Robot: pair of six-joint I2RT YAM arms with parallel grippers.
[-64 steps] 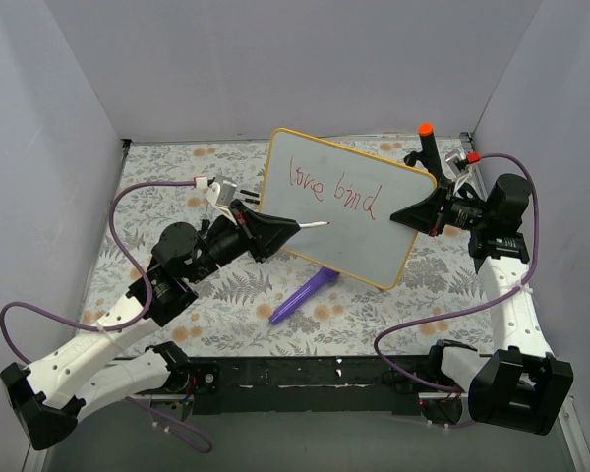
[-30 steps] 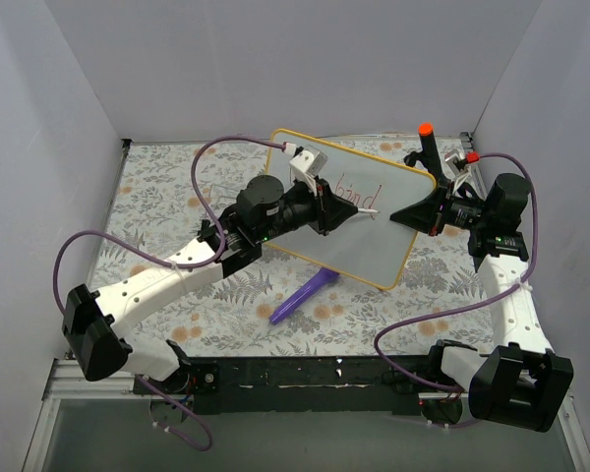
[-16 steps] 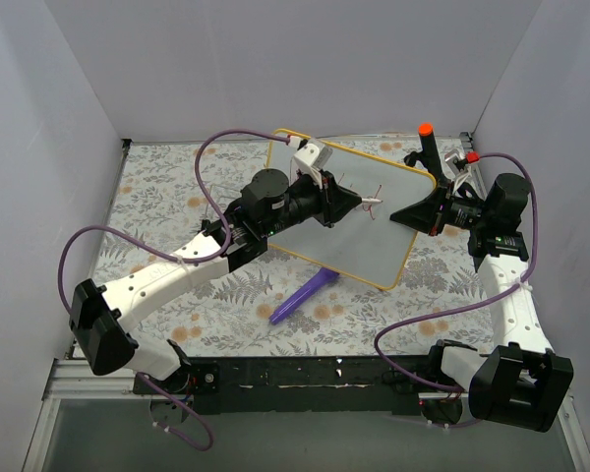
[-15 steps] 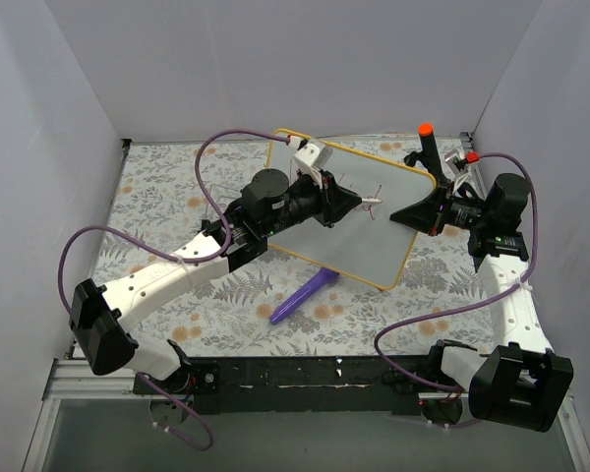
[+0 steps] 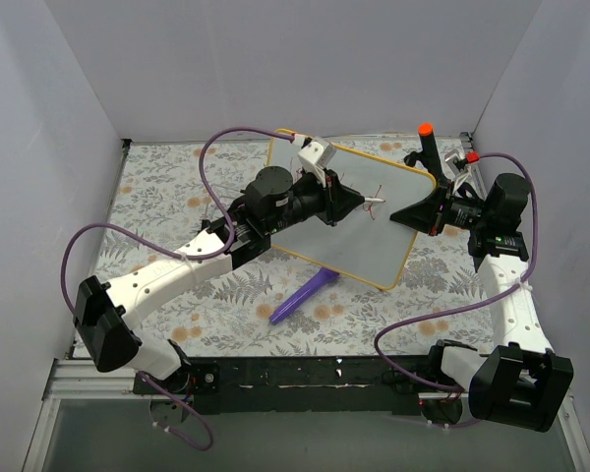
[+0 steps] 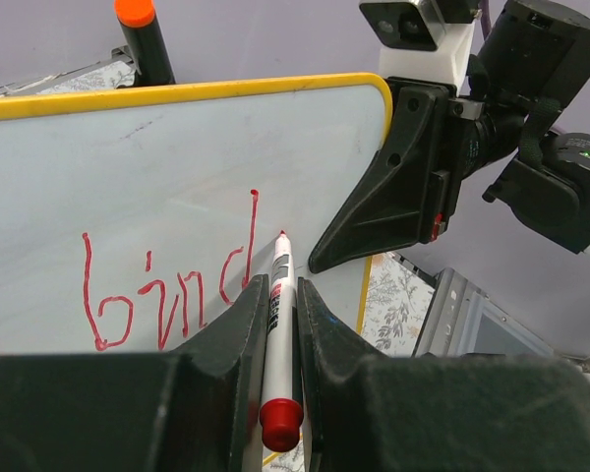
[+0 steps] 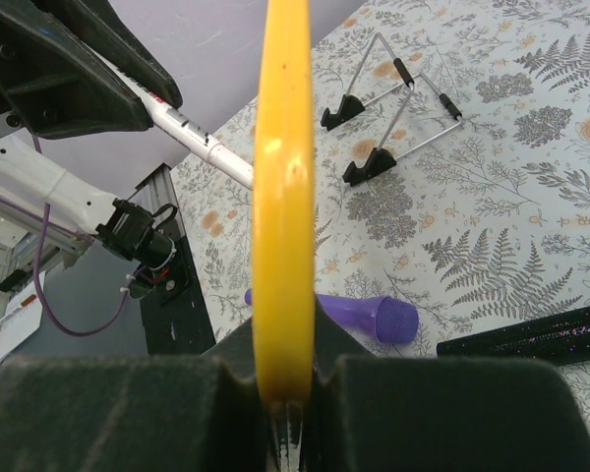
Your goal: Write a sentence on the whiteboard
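left gripper [image 6: 280, 283] pinching marker [image 6: 275, 364], right gripper [image 7: 285, 366] — whiteboard [image 7: 283, 197] edge

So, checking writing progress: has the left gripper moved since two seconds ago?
Yes. The left gripper moved rightward across the whiteboard, from near its left edge toward its right end.

Bright, even light — sharp, soft shadows
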